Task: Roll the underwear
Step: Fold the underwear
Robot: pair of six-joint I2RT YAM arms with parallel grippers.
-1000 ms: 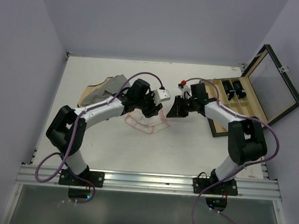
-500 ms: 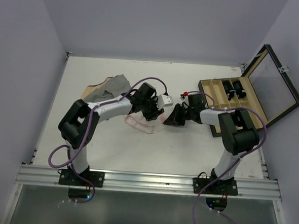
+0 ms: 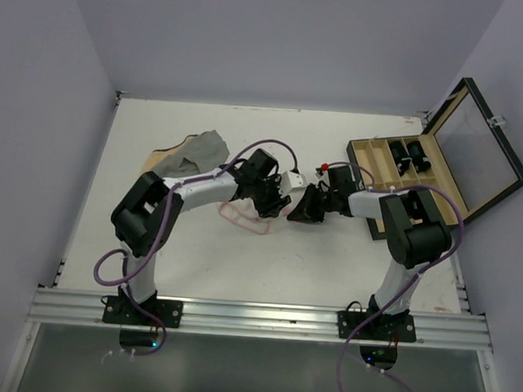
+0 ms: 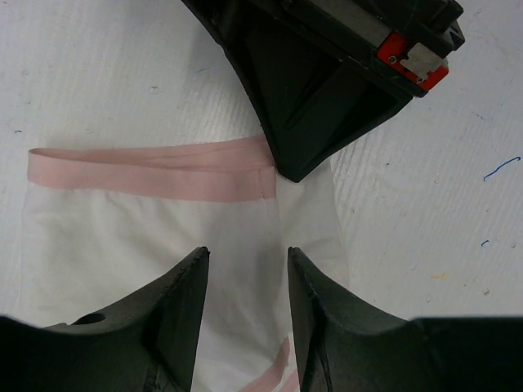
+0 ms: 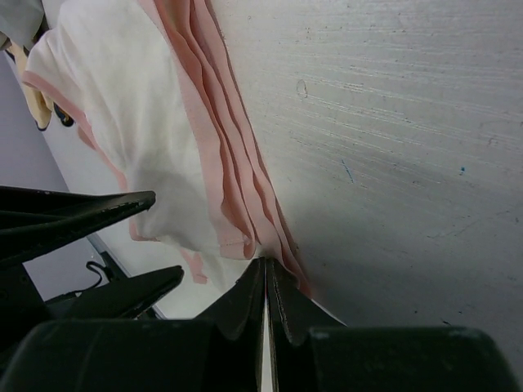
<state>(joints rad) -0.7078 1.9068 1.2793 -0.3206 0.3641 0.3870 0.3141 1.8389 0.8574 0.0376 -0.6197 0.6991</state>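
Starting at the near edge, both arms rise from a metal rail [image 3: 254, 318] and reach inward over the white, faintly scuffed bench [image 3: 329, 253]. At mid-bench the underwear [image 4: 122, 245] lies under the two meeting wrists: thin, smooth white fabric with a flat pink band along its edge.

The left pincer [image 4: 245, 265] hangs just above the white panel, its black, wedge-shaped fingers [image 4: 186, 306] parted with fabric showing in the gap. It grips nothing.

The right pincer [image 5: 266, 273] faces it, jaws pressed together to a narrow seam. The pink trim, gathered here into several soft pleats, runs into its tips and is pinched there.

Farther back on the left, a crumpled grey cloth [image 3: 207, 146] overlaps a tan cloth [image 3: 161, 165]. At far right stands a wooden case [image 3: 364, 149] with partitioned compartments, its dark-framed lid [image 3: 477, 156] raised. Dark items sit in two compartments; their kind cannot be told.
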